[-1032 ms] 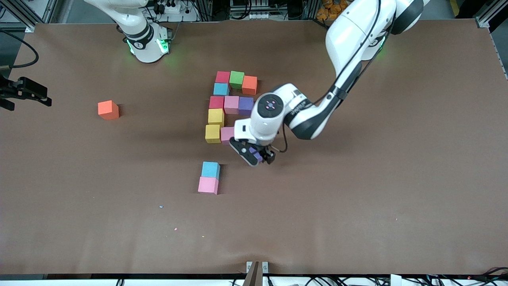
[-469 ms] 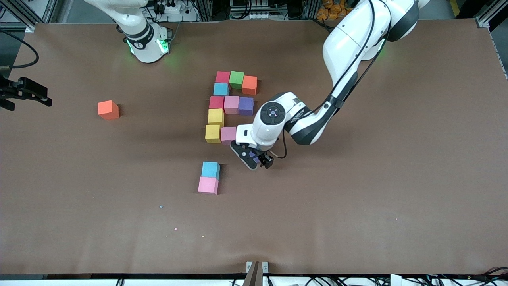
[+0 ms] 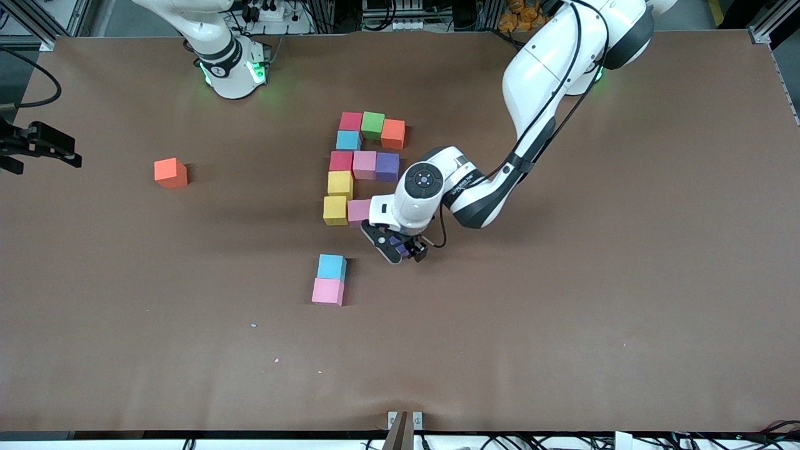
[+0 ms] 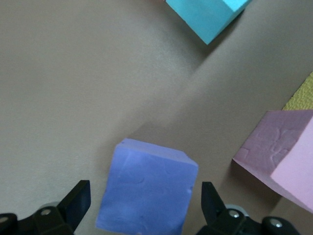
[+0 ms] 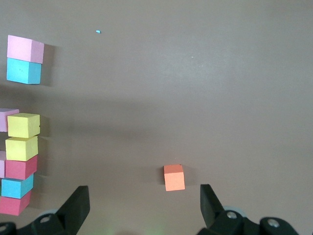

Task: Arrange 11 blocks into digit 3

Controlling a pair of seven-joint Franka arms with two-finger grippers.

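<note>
Ten touching blocks (image 3: 365,165) sit mid-bench (image 3: 562,312). With twelve o'clock toward the robots' bases, a touching pair (image 3: 329,279) lies at their six o'clock, a lone block (image 3: 170,172) at nine, and another block (image 4: 146,191) at four, between the left end effector's (image 3: 403,250) fingers (image 4: 73,200).

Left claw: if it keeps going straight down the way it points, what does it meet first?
The purple block, sitting between the open fingers of the left claw; just under it is the table, though depth is hard to judge.
</note>
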